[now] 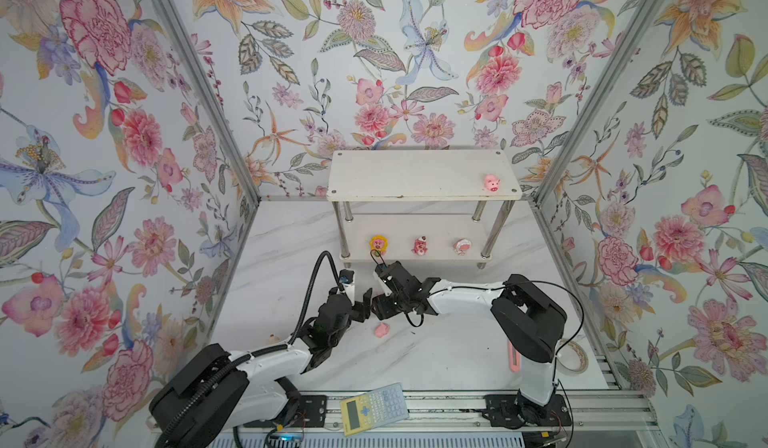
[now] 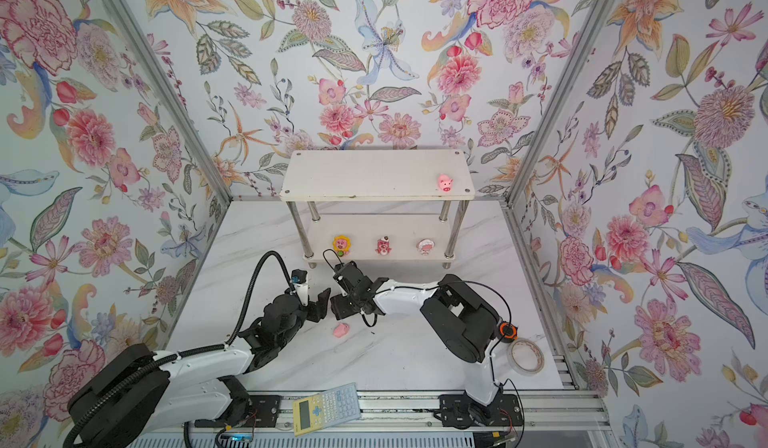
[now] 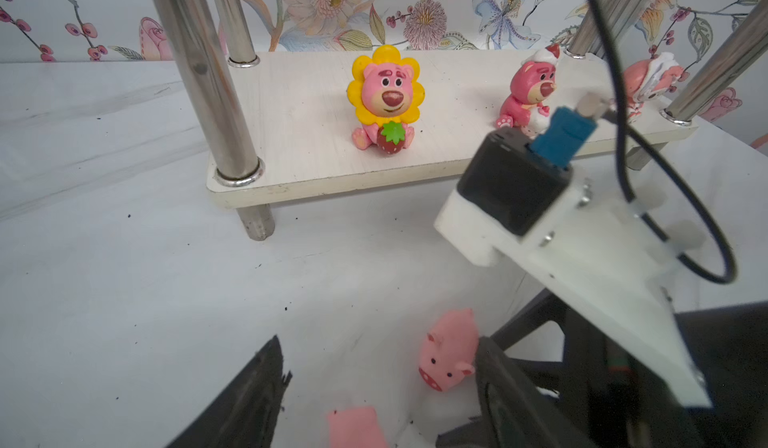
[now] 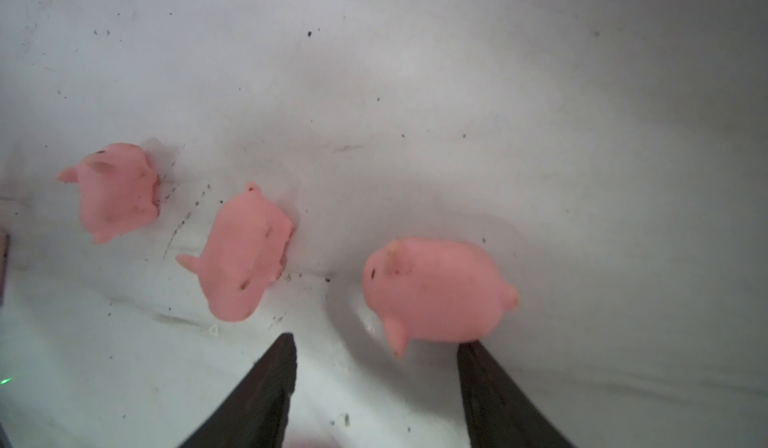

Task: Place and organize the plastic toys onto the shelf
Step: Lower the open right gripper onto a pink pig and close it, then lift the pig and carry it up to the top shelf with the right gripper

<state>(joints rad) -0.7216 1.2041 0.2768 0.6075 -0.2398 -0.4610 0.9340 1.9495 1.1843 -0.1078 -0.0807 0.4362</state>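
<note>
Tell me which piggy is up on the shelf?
The pig alone on the shelf's top board, near its right end; the other pigs lie on the table.

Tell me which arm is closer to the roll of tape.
Right. The right arm has its elbow just beside the tape roll, near the right edge of the table; the left arm lies along the table's left side, far from it.

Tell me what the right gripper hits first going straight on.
Probably the nearest pink pig, lying on the table just ahead of the open right gripper; depth is unclear.
</note>
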